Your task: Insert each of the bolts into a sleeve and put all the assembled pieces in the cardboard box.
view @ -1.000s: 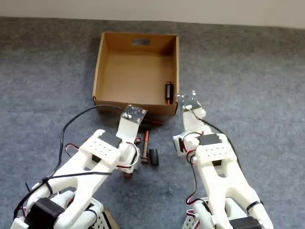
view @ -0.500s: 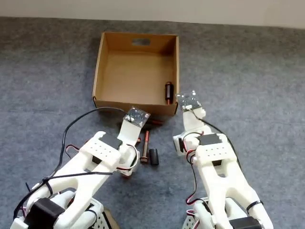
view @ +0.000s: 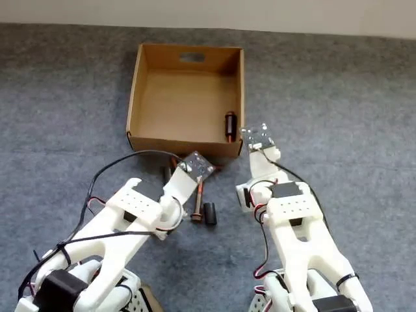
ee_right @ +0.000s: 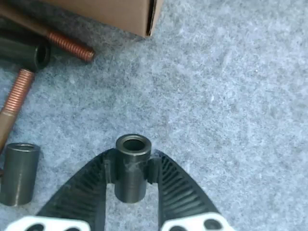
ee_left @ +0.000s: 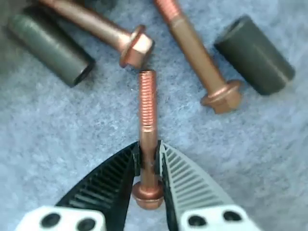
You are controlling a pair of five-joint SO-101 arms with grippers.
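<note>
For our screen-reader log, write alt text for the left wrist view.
The left gripper is shut on a copper bolt, head nearest the camera, threads pointing outward over grey carpet. Beyond its tip lie two loose bolts and two dark sleeves.

Two white plastic arms with black motor blocks stand in the lower frame. The left arm (view: 130, 221) trails a looping black cable (view: 130, 155); the right arm (view: 296, 218) shows red wires (view: 259, 218)

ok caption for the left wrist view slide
Left fingers clamp a copper bolt near its head; two loose bolts and two dark sleeves lie on grey carpet.
</note>
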